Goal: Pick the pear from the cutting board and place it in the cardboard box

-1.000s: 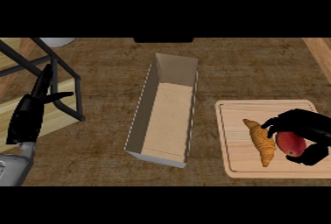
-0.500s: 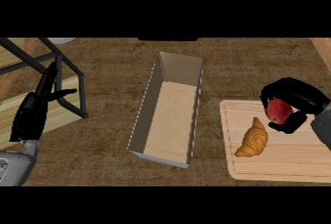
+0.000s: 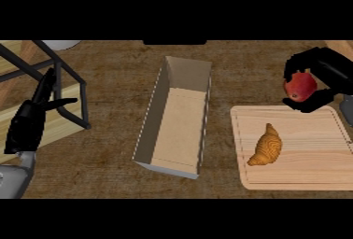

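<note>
A red and yellow pear is up off the wooden cutting board, held just beyond the board's far edge at the view's right. My right hand is shut on it, with black fingers curled over its top and under its lower side. The long, open cardboard box lies in the middle of the counter, to the left of the pear. My left hand rests open at the left edge, fingers pointing up.
A croissant lies on the cutting board. A black metal frame over a wooden shelf stands at the left, beside my left hand. A white rounded object shows at the top left.
My right hand has lifted the pear from the cutting board and carried it up and away past the board's far edge. The croissant has shifted and turned on the board. The left hand stays put.
</note>
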Tool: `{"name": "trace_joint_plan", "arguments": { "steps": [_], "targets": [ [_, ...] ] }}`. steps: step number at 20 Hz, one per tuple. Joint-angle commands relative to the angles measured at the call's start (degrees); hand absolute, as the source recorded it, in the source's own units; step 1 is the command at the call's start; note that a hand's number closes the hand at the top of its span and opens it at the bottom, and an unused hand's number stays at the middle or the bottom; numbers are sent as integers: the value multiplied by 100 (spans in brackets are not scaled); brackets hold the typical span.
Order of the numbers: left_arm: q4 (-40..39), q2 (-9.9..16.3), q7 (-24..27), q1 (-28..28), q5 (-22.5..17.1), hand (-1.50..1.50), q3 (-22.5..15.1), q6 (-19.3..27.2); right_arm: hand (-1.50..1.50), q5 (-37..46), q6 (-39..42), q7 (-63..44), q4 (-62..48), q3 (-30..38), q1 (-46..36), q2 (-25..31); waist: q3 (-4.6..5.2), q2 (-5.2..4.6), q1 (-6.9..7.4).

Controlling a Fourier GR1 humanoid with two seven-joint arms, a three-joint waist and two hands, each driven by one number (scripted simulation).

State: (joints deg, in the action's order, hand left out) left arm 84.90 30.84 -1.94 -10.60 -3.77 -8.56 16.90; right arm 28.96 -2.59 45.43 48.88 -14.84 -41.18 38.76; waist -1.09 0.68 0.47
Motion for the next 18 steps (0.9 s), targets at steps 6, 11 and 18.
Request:
{"name": "trace_joint_plan", "arguments": {
  "steps": [6,11,18],
  "targets": [
    [-739,216,-297,424,93,0,270,55,150,-536,788,-123,779,34,-362,-502,117,-56,-47],
    [-724,290,-181,584,99,0,324,2,150,-848,1335,-914,1121,-53,-560,-1017,122,-40,-38],
    [-759,157,-217,509,219,0,251,135,150,-1145,1660,-2530,1492,-175,-1084,-1989,124,-46,-62]
  ]
}}
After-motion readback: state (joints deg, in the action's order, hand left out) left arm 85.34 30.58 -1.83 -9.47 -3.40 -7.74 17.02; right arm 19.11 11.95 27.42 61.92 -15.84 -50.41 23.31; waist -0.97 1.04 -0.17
